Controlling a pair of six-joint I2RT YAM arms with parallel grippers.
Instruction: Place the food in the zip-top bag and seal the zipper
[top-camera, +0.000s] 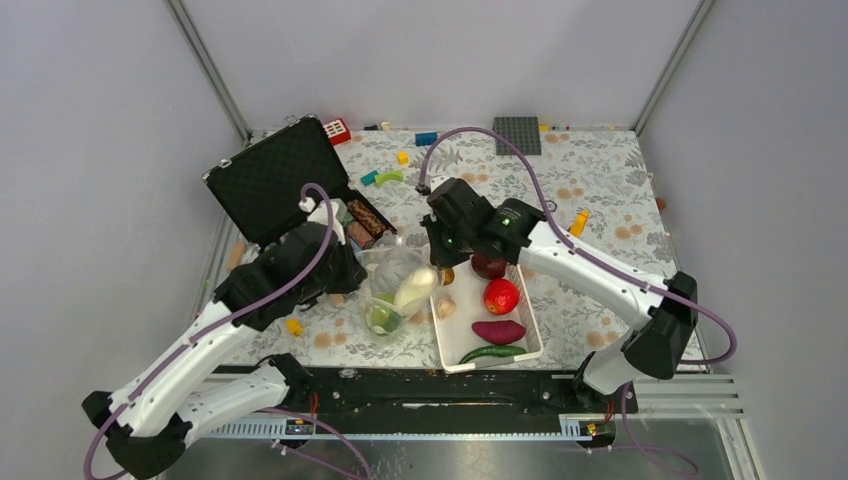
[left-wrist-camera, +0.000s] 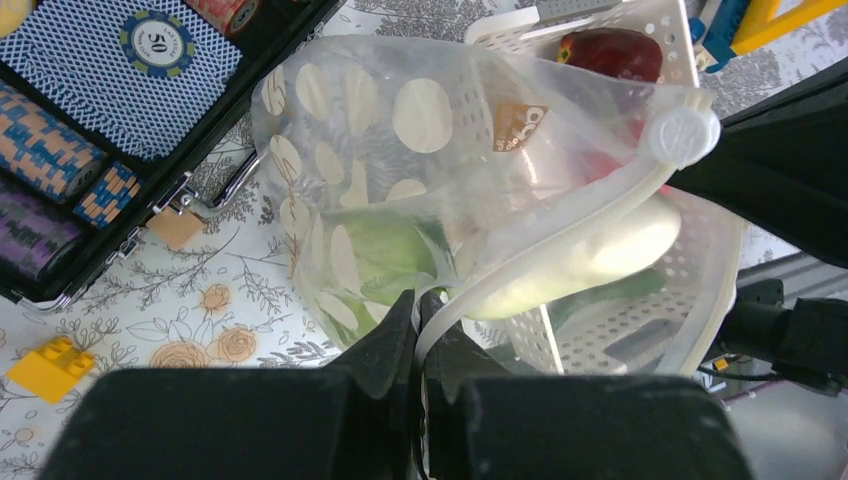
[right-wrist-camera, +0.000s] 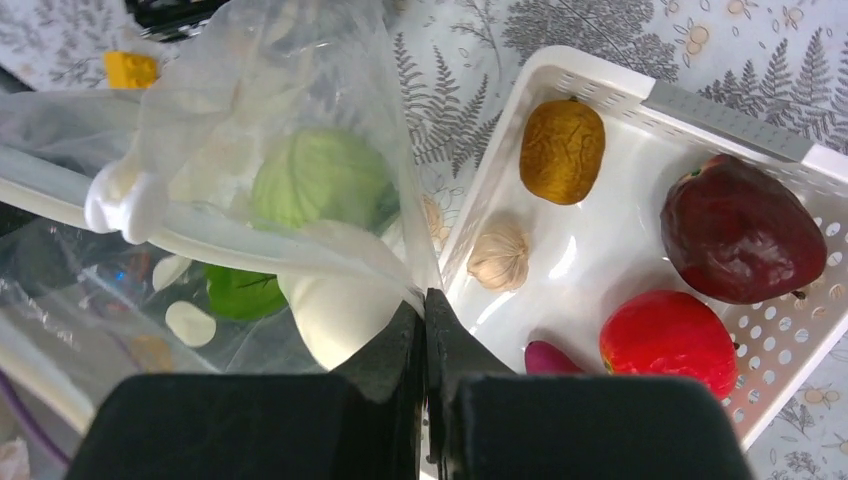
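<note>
Beside the white slotted basket (right-wrist-camera: 600, 75), left claw (left-wrist-camera: 418, 310) and right claw (right-wrist-camera: 424, 310) clamp the clear zip-top bag (left-wrist-camera: 420, 130); a slip could dump its green cabbage (right-wrist-camera: 318, 178).

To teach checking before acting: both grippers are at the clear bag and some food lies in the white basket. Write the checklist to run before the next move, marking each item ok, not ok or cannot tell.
1. Left gripper shut on the zip-top bag by its mouth edge: ok.
2. Right gripper shut on the bag's edge too: ok.
3. Cabbage and white radish inside the bag: ok.
4. All food bagged: not ok. The tomato, dark-red bulb and brown oval lie in the white basket.
5. Mouth open wide enough for the next item: cannot tell.
</note>
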